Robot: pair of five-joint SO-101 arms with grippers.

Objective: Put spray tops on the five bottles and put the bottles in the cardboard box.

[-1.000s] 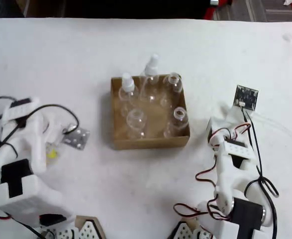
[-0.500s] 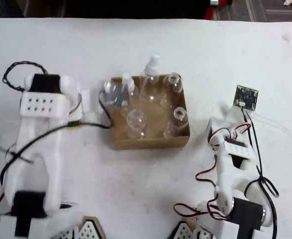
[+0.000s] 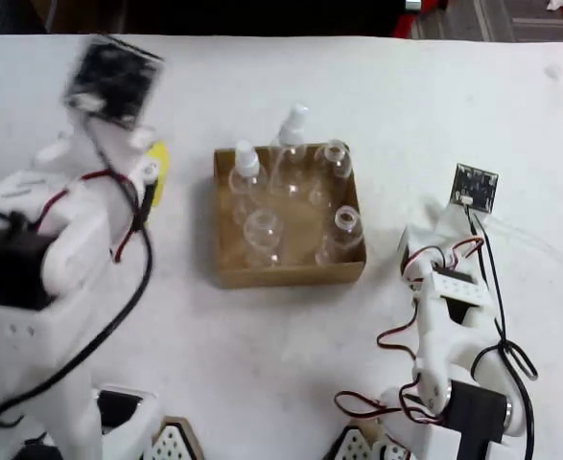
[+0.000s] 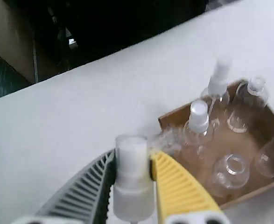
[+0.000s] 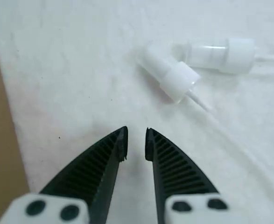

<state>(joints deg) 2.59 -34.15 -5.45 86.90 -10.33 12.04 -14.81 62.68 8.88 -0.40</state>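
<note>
A spray top (image 4: 132,198) is held in the left claw (image 4: 132,161), at 9 o'clock from the cardboard box (image 3: 286,273). 3 of its 5 bottles (image 3: 260,230) are uncapped. Alignment over an open neck is likely needed next. The right claw (image 5: 135,140) is narrow and empty.

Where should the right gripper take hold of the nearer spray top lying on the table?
Grip the nearer spray top across its wide collar, coming down from above: it lies on its side on the table, and its thin tube looks too slender to hold.
</note>
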